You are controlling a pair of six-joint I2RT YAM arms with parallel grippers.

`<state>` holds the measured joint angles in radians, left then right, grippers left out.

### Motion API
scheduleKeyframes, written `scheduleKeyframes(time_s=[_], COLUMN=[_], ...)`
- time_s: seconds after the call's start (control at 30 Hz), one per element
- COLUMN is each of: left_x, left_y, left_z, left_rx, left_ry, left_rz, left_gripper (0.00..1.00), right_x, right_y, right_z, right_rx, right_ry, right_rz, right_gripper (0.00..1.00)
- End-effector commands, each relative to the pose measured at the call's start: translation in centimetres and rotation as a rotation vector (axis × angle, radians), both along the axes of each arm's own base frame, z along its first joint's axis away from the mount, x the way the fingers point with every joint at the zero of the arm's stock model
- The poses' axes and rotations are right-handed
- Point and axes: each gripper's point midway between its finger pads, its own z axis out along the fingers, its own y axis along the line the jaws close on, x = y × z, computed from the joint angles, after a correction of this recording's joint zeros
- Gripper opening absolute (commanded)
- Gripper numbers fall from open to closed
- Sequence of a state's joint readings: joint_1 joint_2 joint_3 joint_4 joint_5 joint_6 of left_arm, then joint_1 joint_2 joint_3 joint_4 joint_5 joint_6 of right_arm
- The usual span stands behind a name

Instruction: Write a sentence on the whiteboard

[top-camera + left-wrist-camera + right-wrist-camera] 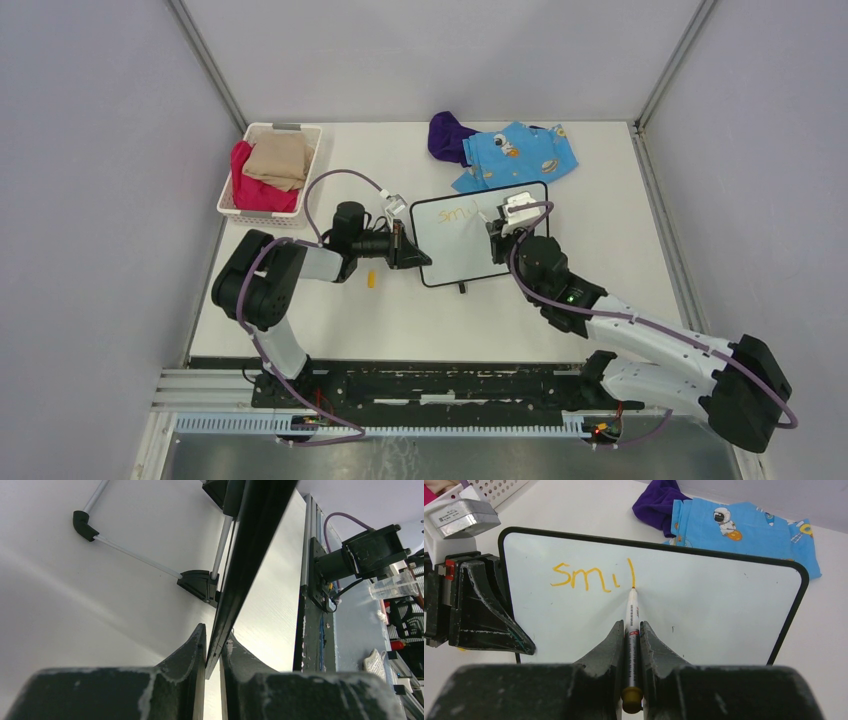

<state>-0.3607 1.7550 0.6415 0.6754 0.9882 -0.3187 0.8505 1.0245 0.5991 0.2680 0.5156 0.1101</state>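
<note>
Whiteboard (465, 255) looks light, stiff, slick. It sits mid-surface (400, 320) with the left pincer (212, 647) clamped on its thin frame edge — right pincer (631, 630) squeezes the marker (632, 605), sentence (591, 577) at "smil".

The left arm (270, 285) and right arm (650, 345) pair bulky black joint housings with white link shells. A thin purple cable (345, 174) loops along each. A green light (572, 297) glows on one right-arm joint. The left gripper (214, 639) and right gripper (631, 625) have black, wedge-shaped fingers (599, 655) with whitish scuffed edges. A grey-white camera block (461, 516) tops the left wrist.
</note>
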Motion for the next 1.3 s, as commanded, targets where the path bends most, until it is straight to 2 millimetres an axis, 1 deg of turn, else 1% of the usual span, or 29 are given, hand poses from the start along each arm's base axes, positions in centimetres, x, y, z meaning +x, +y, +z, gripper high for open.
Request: scheduleKeyframes(time_s=[0.0,0.17,0.27,0.4,0.53,0.77,1.03,1.27], left_x=[0.5,0.5,0.5,0.4,0.4,0.4,0.4,0.4], left_y=[0.2,0.2,0.2,0.2,0.2,0.2,0.2,0.1], left_z=[-0.7,-0.8,-0.8,-0.8,-0.8,-0.9,-0.9,-0.9], left_rx=[0.045,0.048,0.048,0.051,0.051,0.054,0.055,0.055], left_ry=[-0.007,-0.006,-0.006,-0.004,-0.006,-0.005,-0.006,-0.007], left_rz=[0.027,0.026,0.027,0.024,0.024,0.022,0.021,0.022], left_gripper=[0.02,0.02,0.02,0.02,0.02,0.02,0.02,0.02], right_x=[-0.4,-0.6,-0.6,-0.7,-0.7,-0.1,0.4,0.8], right_y=[-0.6,-1.0,-1.4,-1.9,-1.9,-1.1,-0.6,-1.1], right_z=[-0.9,-1.3,-1.1,0.3,2.0,3.3,3.4,2.6], right_rx=[0.013,0.009,0.009,0.035,0.051,0.054,0.052,0.034], right_ry=[0.019,0.025,0.020,-0.010,-0.044,-0.064,-0.067,-0.056], right_rz=[-0.008,-0.018,-0.036,-0.048,-0.044,-0.030,-0.027,-0.051], right_gripper=[0.00,0.00,0.00,0.00,0.00,0.00,0.00,0.00])
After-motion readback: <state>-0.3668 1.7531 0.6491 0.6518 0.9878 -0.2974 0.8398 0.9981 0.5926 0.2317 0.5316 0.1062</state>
